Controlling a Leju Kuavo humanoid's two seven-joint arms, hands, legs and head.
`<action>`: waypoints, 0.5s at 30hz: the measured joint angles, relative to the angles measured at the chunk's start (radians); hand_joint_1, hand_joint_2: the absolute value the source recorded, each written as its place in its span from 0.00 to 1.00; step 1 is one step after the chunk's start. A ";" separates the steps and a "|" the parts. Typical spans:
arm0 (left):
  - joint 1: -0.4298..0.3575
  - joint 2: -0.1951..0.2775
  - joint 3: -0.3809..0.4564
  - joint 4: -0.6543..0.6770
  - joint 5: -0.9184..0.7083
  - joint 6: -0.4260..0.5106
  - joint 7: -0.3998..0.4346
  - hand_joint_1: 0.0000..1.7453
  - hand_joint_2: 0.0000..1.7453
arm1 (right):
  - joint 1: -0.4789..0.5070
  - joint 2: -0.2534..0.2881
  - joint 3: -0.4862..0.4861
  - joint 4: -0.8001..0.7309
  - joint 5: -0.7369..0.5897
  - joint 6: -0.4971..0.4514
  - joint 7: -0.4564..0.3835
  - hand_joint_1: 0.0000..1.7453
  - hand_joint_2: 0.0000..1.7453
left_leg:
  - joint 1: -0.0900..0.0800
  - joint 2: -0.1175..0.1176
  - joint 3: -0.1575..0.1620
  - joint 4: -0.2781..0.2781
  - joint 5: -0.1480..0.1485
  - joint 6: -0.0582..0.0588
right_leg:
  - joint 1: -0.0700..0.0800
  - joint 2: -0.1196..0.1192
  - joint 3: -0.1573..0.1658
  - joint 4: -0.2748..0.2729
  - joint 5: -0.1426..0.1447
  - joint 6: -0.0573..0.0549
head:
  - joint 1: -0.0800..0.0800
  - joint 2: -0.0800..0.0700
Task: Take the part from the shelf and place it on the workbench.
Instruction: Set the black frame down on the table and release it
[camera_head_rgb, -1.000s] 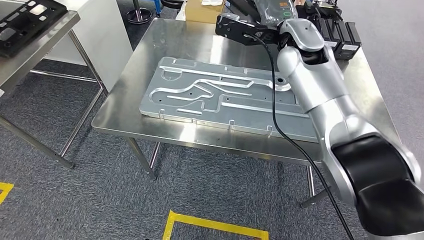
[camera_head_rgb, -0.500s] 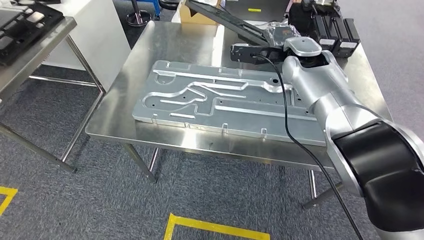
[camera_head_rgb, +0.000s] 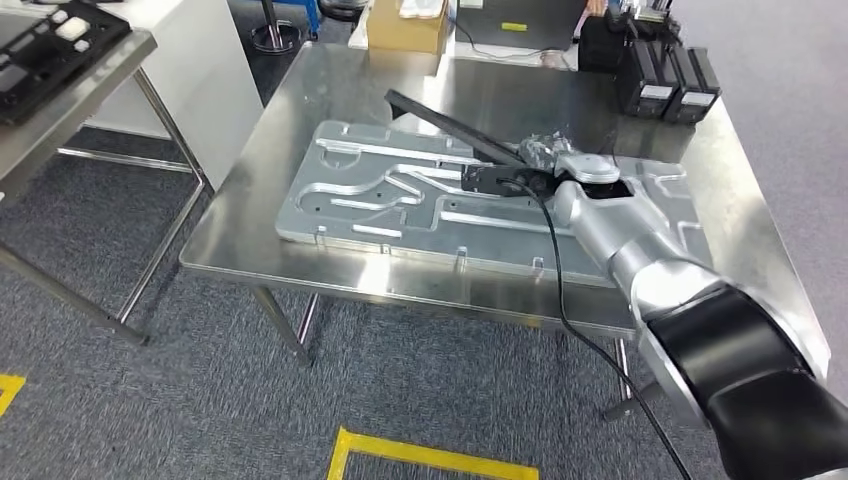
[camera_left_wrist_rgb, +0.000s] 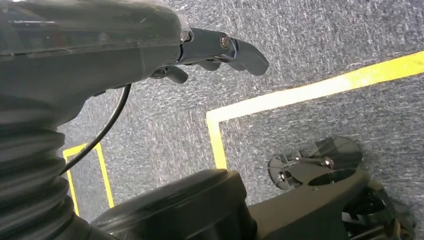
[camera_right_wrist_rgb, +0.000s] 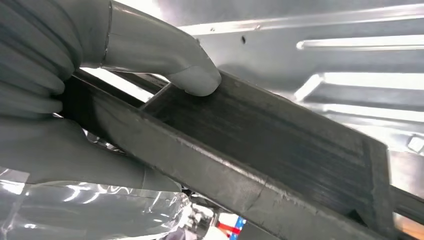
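Black part (camera_head_rgb: 450, 125), a long flat tray-like piece with raised rims and a cross rib, matte and finely striated on its inner face. It is held tilted above the table (camera_head_rgb: 330, 80): the gripped end sits low over the machined metal plate (camera_head_rgb: 400, 195), while the free end points up and away toward the far side. The tilt suggests a placing move under way, with the part not yet laid down; whether any edge touches the plate cannot be told.

Right hand (camera_head_rgb: 545, 160), at the end of the silver right arm reaching across the table. Its fingers are closed around one end of the part; in the right wrist view the grey thumb (camera_right_wrist_rgb: 175, 65) presses on the inner face just inside the rim, and the part (camera_right_wrist_rgb: 260, 155) runs away from the palm. Gripping one end leaves the rest of the length free to come down first.

Left hand (camera_left_wrist_rgb: 220, 47), hanging beside the body over grey carpet with yellow floor tape (camera_left_wrist_rgb: 300, 92). Its fingers are loosely curled and hold nothing.

Beyond the plate: black boxes (camera_head_rgb: 655, 75) and a cardboard box (camera_head_rgb: 405, 25) at the table's far edge.
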 joint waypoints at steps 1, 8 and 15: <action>0.000 0.000 0.000 0.000 0.000 0.000 -0.001 0.00 1.00 | 0.006 -0.002 0.000 0.003 -0.004 -0.002 0.000 1.00 1.00 | 0.000 0.001 0.000 0.000 0.000 0.002 | -0.001 0.000 -0.031 0.067 -0.031 0.003 | 0.000 0.000; -0.001 0.001 0.003 0.000 0.022 -0.002 -0.029 0.00 1.00 | 0.065 -0.004 -0.012 0.017 -0.063 -0.027 -0.002 0.00 1.00 | -0.003 -0.002 -0.001 0.014 -0.012 -0.013 | -0.007 -0.003 0.042 -0.076 0.057 0.003 | 0.000 0.000; -0.009 0.001 0.016 0.000 0.043 0.033 -0.029 0.00 1.00 | 0.111 0.002 -0.075 0.018 -0.141 -0.069 -0.002 0.00 1.00 | 0.000 -0.001 -0.041 0.117 -0.082 -0.047 | -0.006 -0.005 0.065 -0.110 0.053 -0.036 | -0.001 0.000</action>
